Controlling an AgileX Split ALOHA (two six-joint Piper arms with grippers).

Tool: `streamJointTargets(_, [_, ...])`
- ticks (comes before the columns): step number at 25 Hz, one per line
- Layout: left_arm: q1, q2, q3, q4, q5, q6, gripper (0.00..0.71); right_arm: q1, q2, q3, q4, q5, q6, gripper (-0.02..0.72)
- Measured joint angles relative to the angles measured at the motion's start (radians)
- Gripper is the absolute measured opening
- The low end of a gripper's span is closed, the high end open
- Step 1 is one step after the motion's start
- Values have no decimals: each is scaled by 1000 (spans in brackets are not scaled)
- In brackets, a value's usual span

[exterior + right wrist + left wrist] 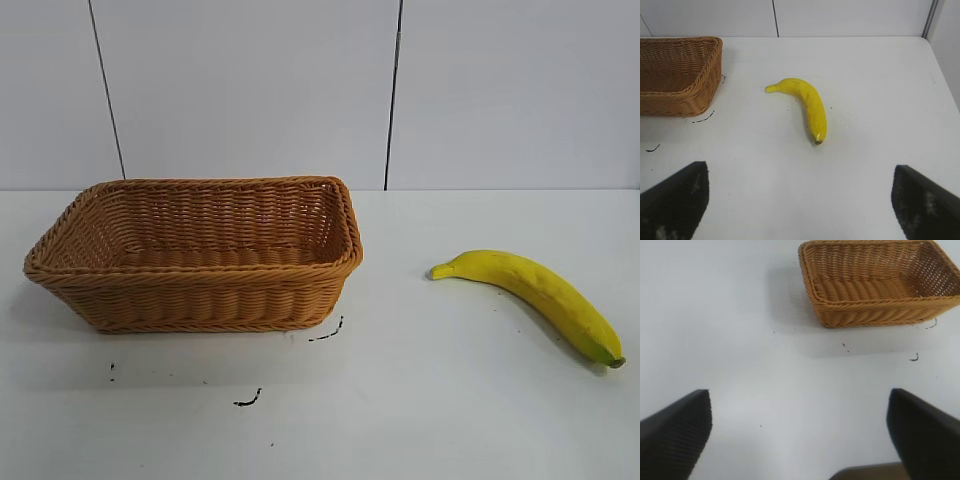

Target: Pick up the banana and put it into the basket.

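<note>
The yellow banana (540,295) lies flat on the white table at the right of the exterior view, dark tip toward the front right. It also shows in the right wrist view (807,106). The tan wicker basket (195,295) stands empty at the left; it also shows in the left wrist view (880,310) and the right wrist view (675,95). My right gripper (800,200) is open and empty, well short of the banana. My left gripper (800,435) is open and empty over bare table, away from the basket. Neither gripper shows in the exterior view.
Small black marks (248,400) lie on the table in front of the basket. A white panelled wall (320,90) stands behind the table. The table's right edge (945,75) shows in the right wrist view.
</note>
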State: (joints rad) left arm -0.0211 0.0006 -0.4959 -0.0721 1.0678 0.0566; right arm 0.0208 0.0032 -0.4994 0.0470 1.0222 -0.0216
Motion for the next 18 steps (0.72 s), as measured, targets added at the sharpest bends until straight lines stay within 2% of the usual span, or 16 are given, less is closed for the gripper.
streamJointTargets(8, [0, 0, 0, 0, 0, 0, 690, 0, 387, -216, 0, 19, 9, 692])
streamJointTargets(18, [0, 0, 0, 0, 0, 0, 690, 0, 1002, -565, 0, 172, -16, 692])
